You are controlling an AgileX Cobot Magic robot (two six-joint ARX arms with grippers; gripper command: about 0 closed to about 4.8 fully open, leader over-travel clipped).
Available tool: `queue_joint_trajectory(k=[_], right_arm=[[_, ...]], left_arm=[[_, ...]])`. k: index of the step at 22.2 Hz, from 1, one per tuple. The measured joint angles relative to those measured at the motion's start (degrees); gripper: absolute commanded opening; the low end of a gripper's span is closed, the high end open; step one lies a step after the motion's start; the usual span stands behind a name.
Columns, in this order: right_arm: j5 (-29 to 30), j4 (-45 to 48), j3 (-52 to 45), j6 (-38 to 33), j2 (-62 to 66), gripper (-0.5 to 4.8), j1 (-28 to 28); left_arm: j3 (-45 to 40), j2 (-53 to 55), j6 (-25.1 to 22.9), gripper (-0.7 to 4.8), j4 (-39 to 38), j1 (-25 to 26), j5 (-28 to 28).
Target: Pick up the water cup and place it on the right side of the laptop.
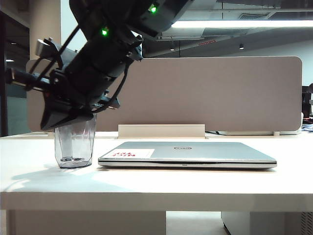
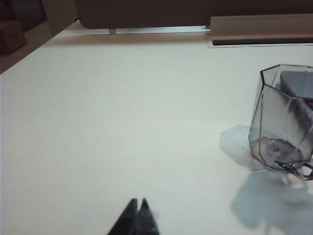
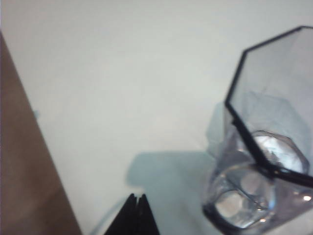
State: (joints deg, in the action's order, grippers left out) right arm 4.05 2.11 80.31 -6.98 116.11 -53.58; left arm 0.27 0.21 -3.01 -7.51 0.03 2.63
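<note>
**Closed right gripper over an ungripped cup: tip-over risk**

Water cup (image 1: 74, 147) stands upright on the white table (image 1: 156, 183), just left of the closed laptop (image 1: 188, 154), near it but apart. Nothing holds it.

Right gripper (image 3: 136, 205): fingertips pressed together, holding nothing. In the right wrist view it sits beside the cup's rim, not around it. In the exterior view the right arm (image 1: 88, 78) reaches across and hangs right over the cup, hiding its top.

Left gripper (image 2: 137, 210): tips also together, empty, low over bare table, well apart from the cup.

Risks, as I judge them:
- Jaws closed. If the right arm descends like this, the fingertips would strike the rim or wall rather than straddle it; the cup is tall and light-looking, so it could topple or skid toward the laptop.
- Clear faceted walls make the edge hard to read; a misjudged grip could slip.
- Carrying it rightward means crossing the lid; a low path could clip it.
</note>
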Motion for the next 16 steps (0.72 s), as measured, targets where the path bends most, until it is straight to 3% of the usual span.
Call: queue_joint_trajectory(k=[16], right_arm=[[-2.6, -0.3, 0.0, 0.0, 0.6, -0.09, 3.0]], left_arm=[[0.0, 0.0, 0.0, -0.04, 0.0, 0.0, 0.0]])
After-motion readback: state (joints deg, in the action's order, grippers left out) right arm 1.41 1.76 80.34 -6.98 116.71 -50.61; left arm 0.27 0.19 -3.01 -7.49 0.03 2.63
